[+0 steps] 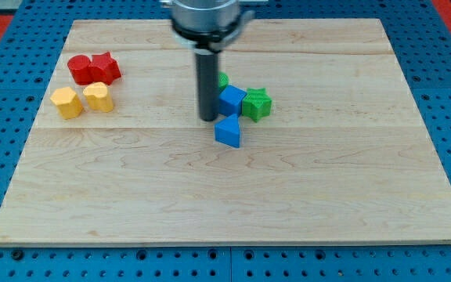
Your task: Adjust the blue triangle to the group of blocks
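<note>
The blue triangle [229, 131] lies near the board's middle, just below a group of blocks. That group holds a blue cube [232, 100], a green star [257, 103] to its right, and a green block [222, 80] mostly hidden behind the rod. My tip [208, 118] rests on the board just left of the blue cube and up-left of the blue triangle, a small gap away from the triangle.
At the view's upper left sit two red blocks [93, 68] touching each other, with two yellow blocks [82, 99] just below them. The wooden board [225, 196] lies on a blue pegboard surface.
</note>
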`<state>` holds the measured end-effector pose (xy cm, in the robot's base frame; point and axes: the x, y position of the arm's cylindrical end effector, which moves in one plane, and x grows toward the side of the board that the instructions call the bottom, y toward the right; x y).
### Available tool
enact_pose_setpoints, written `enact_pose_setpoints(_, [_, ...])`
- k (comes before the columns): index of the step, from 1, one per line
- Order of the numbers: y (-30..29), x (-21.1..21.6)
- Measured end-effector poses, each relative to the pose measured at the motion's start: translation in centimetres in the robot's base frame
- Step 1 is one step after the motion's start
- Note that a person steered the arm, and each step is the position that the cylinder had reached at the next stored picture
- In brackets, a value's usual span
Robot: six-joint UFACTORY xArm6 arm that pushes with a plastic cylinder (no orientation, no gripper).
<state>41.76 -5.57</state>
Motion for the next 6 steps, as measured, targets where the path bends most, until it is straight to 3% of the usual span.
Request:
enact_pose_setpoints(1, [-6.8, 1.6])
enact_pose_setpoints(2, [-1.2, 10.2])
enact_pose_setpoints(4, [1.2, 4.7])
enact_pose_setpoints(6, [5.8, 6.1])
